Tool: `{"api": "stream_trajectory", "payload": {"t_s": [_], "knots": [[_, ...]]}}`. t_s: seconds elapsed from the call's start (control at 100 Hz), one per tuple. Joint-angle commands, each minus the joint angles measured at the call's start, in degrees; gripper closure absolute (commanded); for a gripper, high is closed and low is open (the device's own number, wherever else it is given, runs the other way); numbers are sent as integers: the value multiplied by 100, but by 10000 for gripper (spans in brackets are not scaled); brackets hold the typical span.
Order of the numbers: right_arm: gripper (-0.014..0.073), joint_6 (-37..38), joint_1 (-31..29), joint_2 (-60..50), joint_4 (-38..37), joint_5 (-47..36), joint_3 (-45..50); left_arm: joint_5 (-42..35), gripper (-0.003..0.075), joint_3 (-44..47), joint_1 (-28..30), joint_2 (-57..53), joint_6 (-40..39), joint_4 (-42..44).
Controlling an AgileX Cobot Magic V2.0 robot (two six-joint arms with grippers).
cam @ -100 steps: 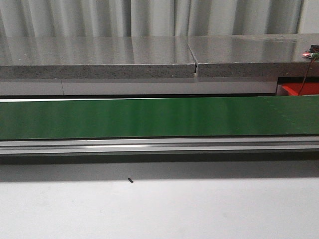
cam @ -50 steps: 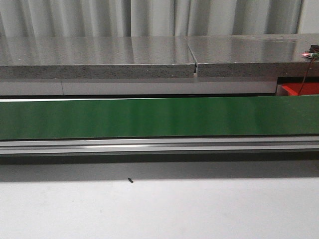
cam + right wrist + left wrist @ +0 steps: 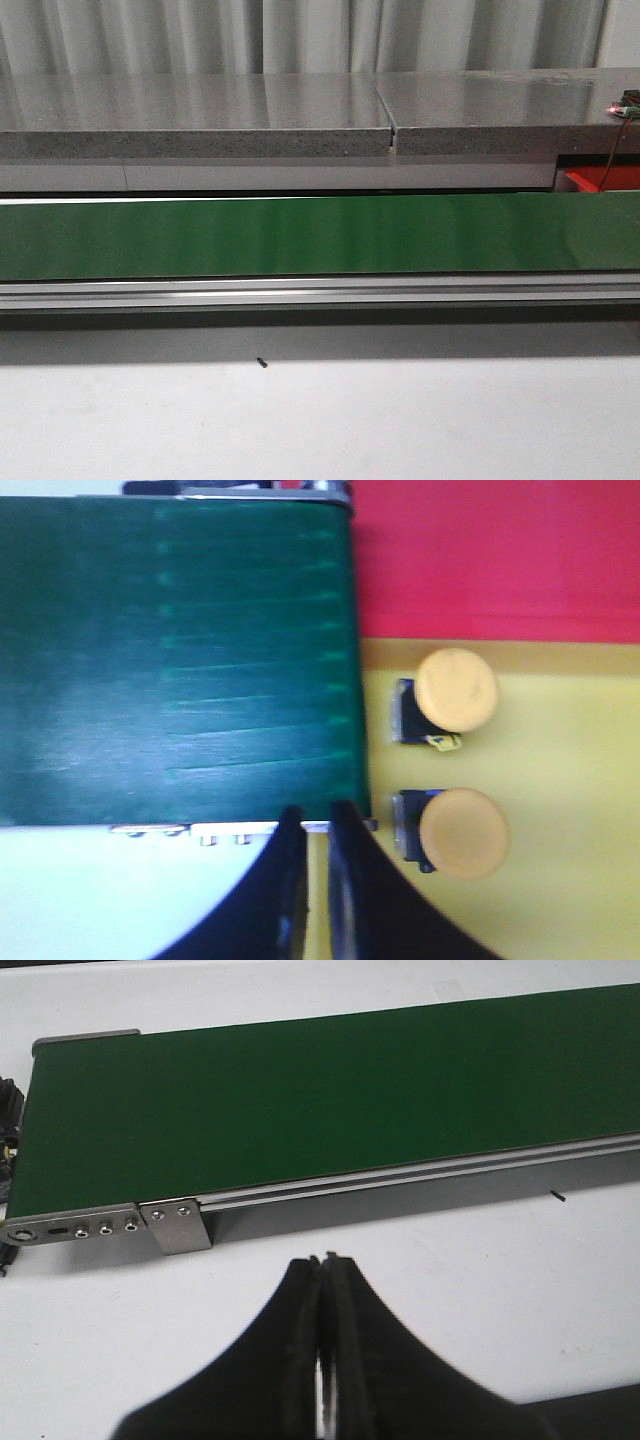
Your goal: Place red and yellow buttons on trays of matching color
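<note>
1. Front view: a long green conveyor belt (image 3: 320, 235) in a silver metal frame runs across a white worktop (image 3: 320, 420). Behind it lies a grey speckled stone ledge (image 3: 300, 115) before pale curtains. A corner of a red tray (image 3: 603, 179) shows at the far right. Neither arm appears here.

2. Left wrist view: the black left gripper (image 3: 328, 1290) hangs over the white worktop just beside the belt's end bracket, its jaws pressed together and gripping nothing.

3. Right wrist view: the black right gripper (image 3: 312, 855) sits at the belt's end, its jaws nearly together with a thin gap, holding nothing. Two round yellow buttons (image 3: 456, 689) (image 3: 463, 832) on dark bases lie on a yellow tray (image 3: 570, 810), near each other but apart. The red tray adjoins the yellow one.
</note>
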Motion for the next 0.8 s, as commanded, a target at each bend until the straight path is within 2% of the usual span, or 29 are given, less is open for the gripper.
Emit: {"api": "stream_trajectory", "payload": {"t_s": [0.0,0.28,0.79], "knots": [[655,-55,266,-340,38,-142,-139,-375,741,-149,-51,23,-2,-144],[659,-55,987,-1117,55,-220,69,-375,741,-149,-51,23,-2,-144],[659,29,955,-3380,55,-542,1796,-375,741,-149,-51,23,-2,-144]]}}
